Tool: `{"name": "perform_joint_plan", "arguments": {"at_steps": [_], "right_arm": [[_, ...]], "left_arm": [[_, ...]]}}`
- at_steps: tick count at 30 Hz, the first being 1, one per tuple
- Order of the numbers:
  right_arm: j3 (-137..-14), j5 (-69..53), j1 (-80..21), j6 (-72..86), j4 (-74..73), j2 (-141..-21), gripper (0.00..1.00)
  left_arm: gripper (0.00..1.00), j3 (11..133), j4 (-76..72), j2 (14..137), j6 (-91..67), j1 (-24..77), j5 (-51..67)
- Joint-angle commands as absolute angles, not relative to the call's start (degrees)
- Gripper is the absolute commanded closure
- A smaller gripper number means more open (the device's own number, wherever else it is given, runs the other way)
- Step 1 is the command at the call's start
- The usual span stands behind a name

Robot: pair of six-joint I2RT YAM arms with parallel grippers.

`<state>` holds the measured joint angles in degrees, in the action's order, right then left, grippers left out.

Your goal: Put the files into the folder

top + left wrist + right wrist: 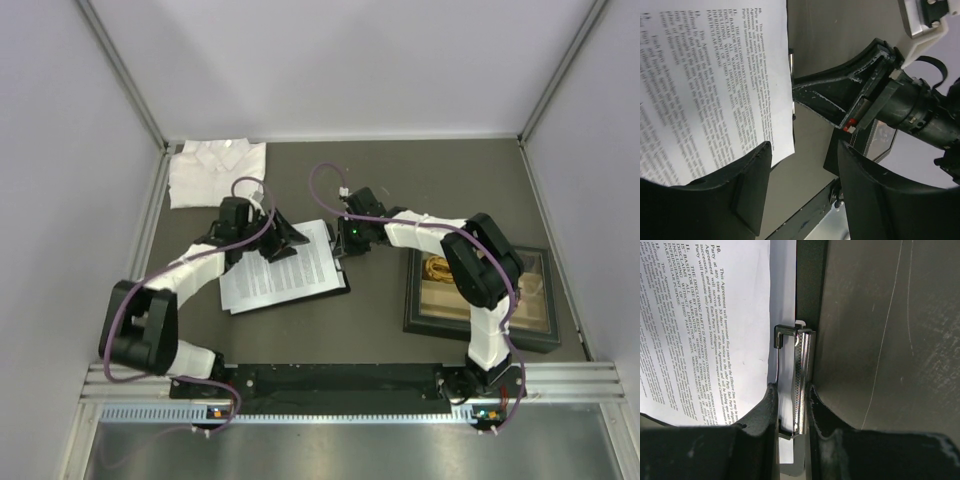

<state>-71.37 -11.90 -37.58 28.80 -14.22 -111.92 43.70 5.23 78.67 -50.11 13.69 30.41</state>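
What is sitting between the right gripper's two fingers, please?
The silver clip of the folder, pinched by the right gripper; the right wrist view shows it.

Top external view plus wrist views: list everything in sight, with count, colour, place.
files: several sheets, white with black print, table centre, on the folder
folder: one, black, under the files
clip: one, silver, at the folder's edge
shirt: one, white, folded, far left corner
tray: one, dark-framed, near right
table: one, dark grey
arms: two, white and black, near edge
left tool: one, black, open, at the files' edge
right tool: one, black, shut on the clip
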Motion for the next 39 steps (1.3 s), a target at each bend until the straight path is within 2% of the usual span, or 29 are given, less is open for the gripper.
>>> {"name": "perform_joint_plan", "arguments": {"at_steps": [1, 7, 19, 32, 39], "right_arm": [[-70.40, -10.28, -37.62, 28.65, -18.37, -116.10, 1.00], [-70.31, -10.28, -37.62, 28.83, -18.46, -116.28, 1.00], [-70.23, -10.46, -37.27, 29.09, -18.46, -116.54, 1.00], [-70.84, -11.95, -37.27, 28.30, -18.19, -117.16, 1.00], [-70.14, -10.99, -37.35, 28.83, -18.02, -116.46, 1.00]], "left_arm": [[0.41, 45.26, -9.22, 88.03, -55.54, 16.96, 34.01], [0.43, 50.18, -12.48, 98.24, -54.75, 21.71, 33.31], [0.45, 46.41, -5.27, 103.27, -51.68, 21.27, 24.88], [0.43, 48.86, -10.02, 108.36, -52.56, 22.93, 31.02], [0.37, 51.76, -7.66, 109.08, -51.08, 24.17, 30.60]]}}
